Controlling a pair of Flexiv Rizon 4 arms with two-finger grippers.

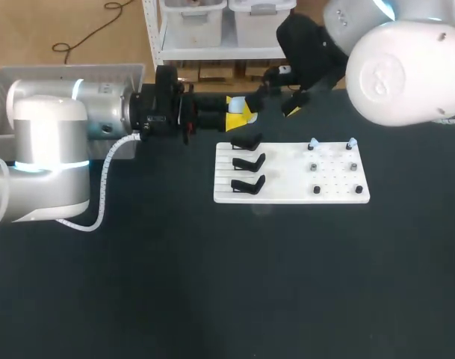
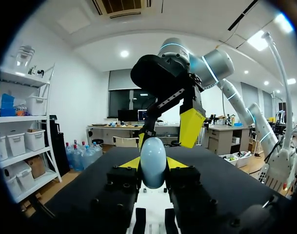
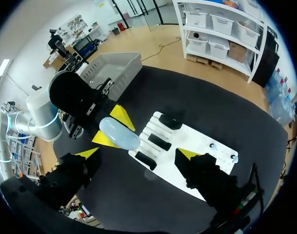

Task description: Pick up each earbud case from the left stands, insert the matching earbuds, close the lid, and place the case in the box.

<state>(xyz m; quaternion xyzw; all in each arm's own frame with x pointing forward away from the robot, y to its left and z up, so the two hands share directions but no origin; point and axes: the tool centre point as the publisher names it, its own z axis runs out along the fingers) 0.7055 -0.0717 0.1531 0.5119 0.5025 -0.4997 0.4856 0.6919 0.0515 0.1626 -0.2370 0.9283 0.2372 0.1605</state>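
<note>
My left gripper [image 1: 239, 111] is shut on a pale blue, egg-shaped earbud case [image 1: 235, 103], held in the air behind the white board [image 1: 339, 196]. In the left wrist view the case [image 2: 153, 163] stands upright between the yellow fingertips [image 2: 130, 163]. My right gripper [image 1: 281, 93] hangs open just beyond the case, not touching it. From the right wrist, the case [image 3: 119, 133] lies ahead of the wide-open gripper [image 3: 137, 155]. Three black stands [image 1: 248, 161] on the board's left are bare. Two pale earbuds [image 1: 314, 142] sit on pegs at its right.
A grey box [image 1: 130, 71] stands at the table's back left, behind my left arm; it also shows in the right wrist view [image 3: 114, 73]. Several small black pegs [image 1: 317, 190] dot the board's right half. Dark tabletop lies in front of the board.
</note>
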